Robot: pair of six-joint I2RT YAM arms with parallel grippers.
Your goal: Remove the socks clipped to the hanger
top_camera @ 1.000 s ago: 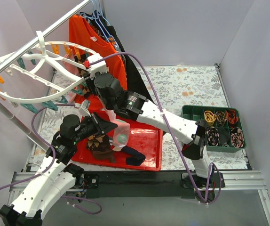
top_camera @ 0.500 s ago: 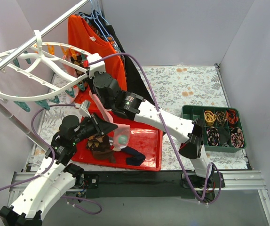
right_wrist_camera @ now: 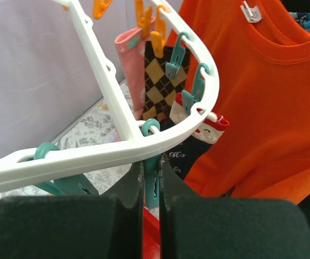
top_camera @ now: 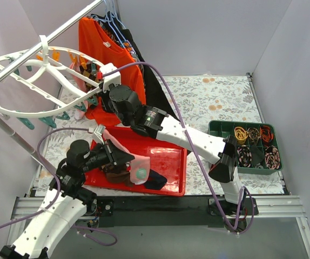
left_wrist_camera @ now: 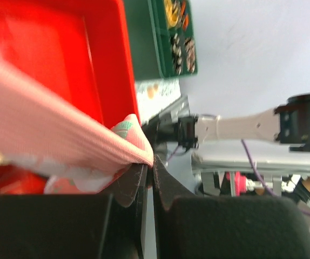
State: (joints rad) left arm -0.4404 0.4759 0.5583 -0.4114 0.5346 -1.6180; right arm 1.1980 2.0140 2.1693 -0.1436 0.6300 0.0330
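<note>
Since a second ago your left arm has dropped back toward its base and dragged the pink sock (top_camera: 137, 163) down with it, so it now hangs over the red tray (top_camera: 168, 156) instead of stretching up at the hanger (top_camera: 63, 73). The left gripper (left_wrist_camera: 149, 167) is pinched tight on a fold of that sock, so it's off the frame but not let go yet. Bigger change: your right gripper (right_wrist_camera: 151, 170) was half open and has now snapped narrow onto a teal clip (right_wrist_camera: 151, 190) under the white rim, and the hanger has swung left a bit. Looks to me like you're lining up the next one. There's a second pink sock (right_wrist_camera: 128, 48), an argyle sock (right_wrist_camera: 160, 81) and a navy sock (right_wrist_camera: 190, 154) clipped just behind it. A few socks are already down in the tray, so I'd say you're partway through.
</note>
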